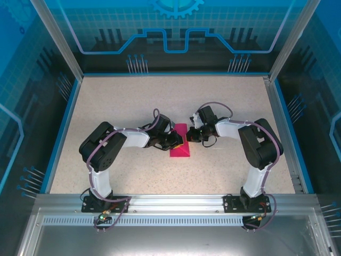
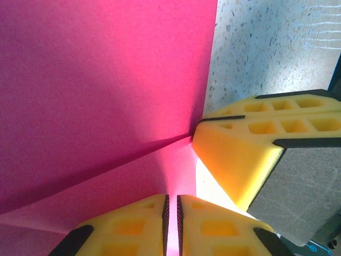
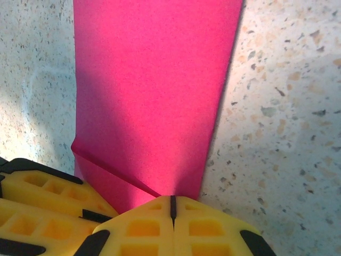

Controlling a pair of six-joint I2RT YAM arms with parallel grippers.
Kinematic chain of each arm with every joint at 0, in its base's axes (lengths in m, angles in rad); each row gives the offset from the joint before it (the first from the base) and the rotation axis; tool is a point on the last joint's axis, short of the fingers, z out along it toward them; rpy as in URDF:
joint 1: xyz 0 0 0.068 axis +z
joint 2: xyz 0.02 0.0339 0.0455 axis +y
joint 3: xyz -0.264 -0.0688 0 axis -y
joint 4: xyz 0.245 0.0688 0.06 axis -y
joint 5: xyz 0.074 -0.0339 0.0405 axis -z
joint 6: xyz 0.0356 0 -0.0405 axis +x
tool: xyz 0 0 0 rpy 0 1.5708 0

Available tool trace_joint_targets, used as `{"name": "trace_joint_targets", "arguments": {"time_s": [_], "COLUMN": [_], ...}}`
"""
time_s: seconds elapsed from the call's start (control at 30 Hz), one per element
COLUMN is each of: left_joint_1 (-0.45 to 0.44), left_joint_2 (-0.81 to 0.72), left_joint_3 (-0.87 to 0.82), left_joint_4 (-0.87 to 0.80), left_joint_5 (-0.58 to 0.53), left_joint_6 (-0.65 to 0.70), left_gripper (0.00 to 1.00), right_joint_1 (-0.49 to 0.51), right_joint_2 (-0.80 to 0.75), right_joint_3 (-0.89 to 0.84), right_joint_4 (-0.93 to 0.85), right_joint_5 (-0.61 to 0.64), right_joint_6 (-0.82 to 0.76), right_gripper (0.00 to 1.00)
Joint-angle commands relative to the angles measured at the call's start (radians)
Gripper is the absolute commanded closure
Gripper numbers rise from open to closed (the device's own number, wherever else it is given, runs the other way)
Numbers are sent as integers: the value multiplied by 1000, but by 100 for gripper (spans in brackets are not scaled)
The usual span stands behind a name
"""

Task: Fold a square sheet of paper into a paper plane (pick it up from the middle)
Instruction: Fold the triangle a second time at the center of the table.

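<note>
We see thin magenta-pink paper sheet, partly folded, mid-surface, long axis running near-to-far. Left hand slightly open over it. Right hand fully closed, tip against it, gripping nothing. Both hands equally near.

Both arms bend inward, left claw slightly open, right claw closed tight, their tips just apart.

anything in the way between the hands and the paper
nothing visible does: the left hand is slightly open at the paper, and the shut right hand sits against the paper right beside it
</note>
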State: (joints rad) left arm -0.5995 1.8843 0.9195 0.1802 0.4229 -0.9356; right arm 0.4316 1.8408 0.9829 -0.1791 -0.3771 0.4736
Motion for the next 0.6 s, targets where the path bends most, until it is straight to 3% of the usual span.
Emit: {"name": "trace_joint_targets", "arguments": {"time_s": [0.0,0.57], "left_joint_1": [-7,-8], "left_joint_2": [9,9], "left_joint_3": [18,16], "left_joint_4": [-27,-62], "left_joint_5": [-5,-26], "left_joint_6": [27,38], "left_gripper": [83,83], "right_joint_1": [-1,-1], "right_joint_2": [24,6], "right_joint_3": [25,2], "right_joint_4": [-9,-17], "right_joint_5": [-1,-21], "right_joint_6": [-4,4], "right_gripper": [97,96]}}
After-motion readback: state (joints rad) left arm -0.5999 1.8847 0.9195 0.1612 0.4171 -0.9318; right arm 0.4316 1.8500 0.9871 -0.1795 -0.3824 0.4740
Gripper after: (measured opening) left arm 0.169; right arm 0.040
